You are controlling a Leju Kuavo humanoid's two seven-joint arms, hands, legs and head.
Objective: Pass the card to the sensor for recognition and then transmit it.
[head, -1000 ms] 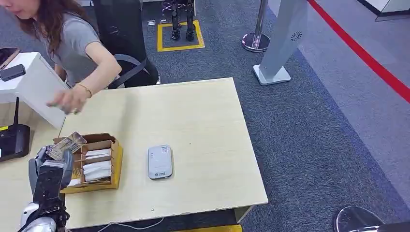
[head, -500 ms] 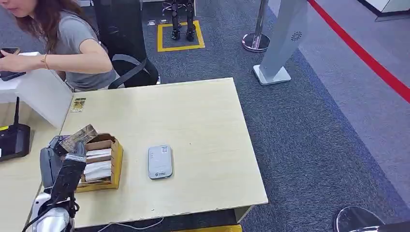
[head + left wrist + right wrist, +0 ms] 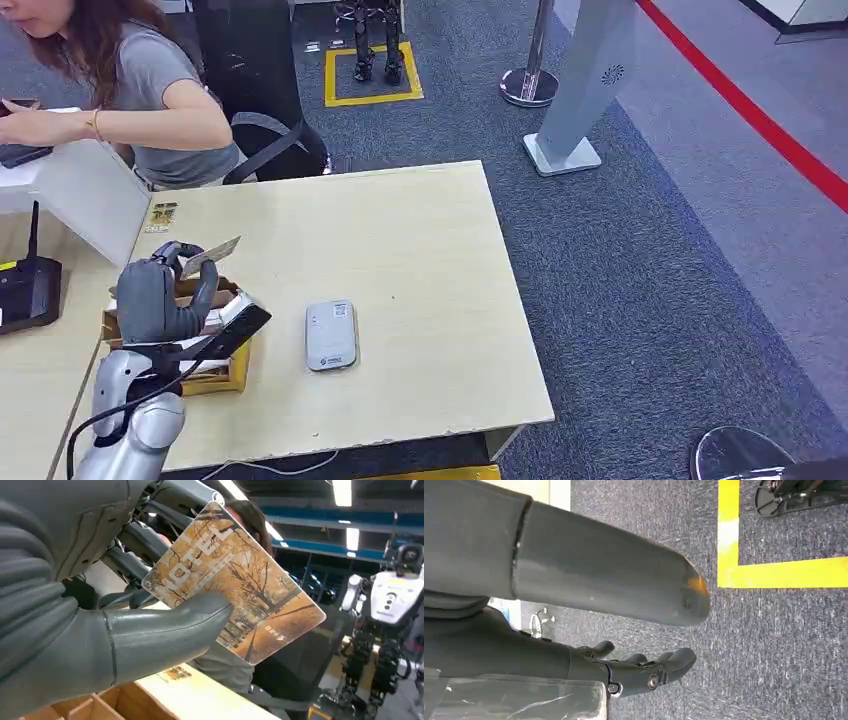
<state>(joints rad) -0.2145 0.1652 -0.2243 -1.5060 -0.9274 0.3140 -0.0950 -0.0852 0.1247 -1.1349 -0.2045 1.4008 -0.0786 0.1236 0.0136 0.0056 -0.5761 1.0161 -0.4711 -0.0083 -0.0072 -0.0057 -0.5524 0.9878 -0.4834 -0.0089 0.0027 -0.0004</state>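
Fingers (image 3: pixel 150 540) and thick thumb of left hand (image 3: pixel 160 295) pinching card (image 3: pixel 235 587) by one end, raised above cardboard box (image 3: pixel 222 335) at table's (image 3: pixel 400 250) left part. Card face: autumn trees in orange-brown, large pale letters "HOTEL", first letter part hidden by the fingers; small white print near the far corner, too fine to read. In head view, card (image 3: pixel 212 252) seen nearly edge-on, well apart from the sensor. Sensor (image 3: pixel 331 334): small white-grey unit flat on the table, just right of the box; small logo at its near end, illegible. Box compartments hold white items, partly hidden behind the left wrist. Second small card (image 3: pixel 161 215) flat near table's far left corner, print unreadable. Right hand (image 3: pixel 644 672): hanging over grey carpet, fingers loosely apart, nothing held.
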